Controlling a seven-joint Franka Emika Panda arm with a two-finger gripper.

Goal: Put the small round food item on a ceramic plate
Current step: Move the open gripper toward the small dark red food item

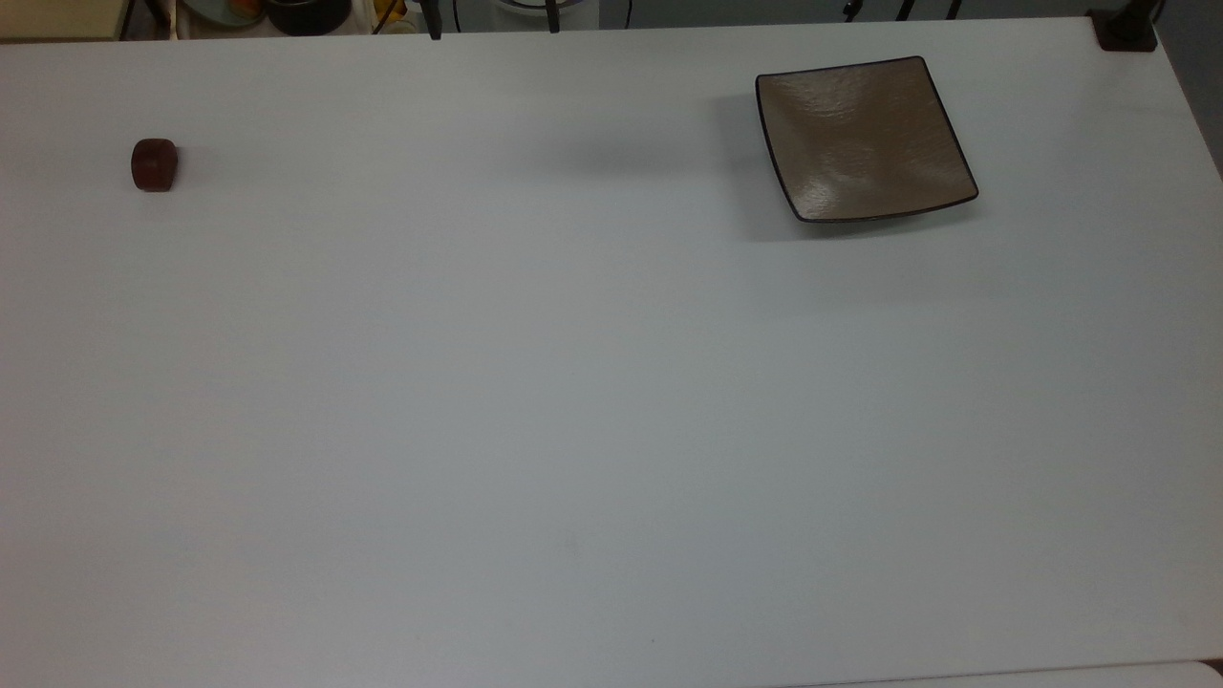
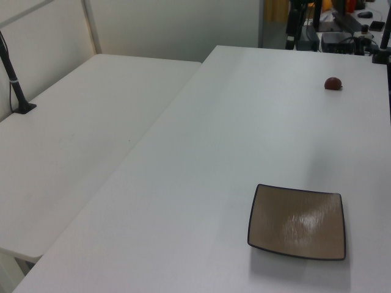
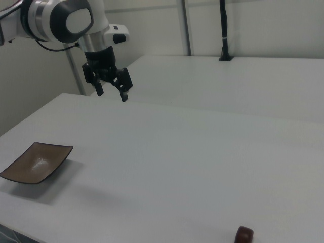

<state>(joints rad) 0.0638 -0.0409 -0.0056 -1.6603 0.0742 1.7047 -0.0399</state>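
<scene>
— How far along is the job?

— Barely begun, by my reading. The small round food item (image 1: 154, 164) sits alone on the white tabletop (image 1: 573, 401) at the top view's ten o'clock edge, well apart from the ceramic plate (image 1: 863, 137) at two o'clock, which holds nothing.

— And the arm?

— In the right view the gripper (image 3: 110, 92) hangs high above the tabletop, jaws spread wide and gripping nothing, nearer the plate than the food. Reaching, grasping, carrying and setting down all remain.
</scene>
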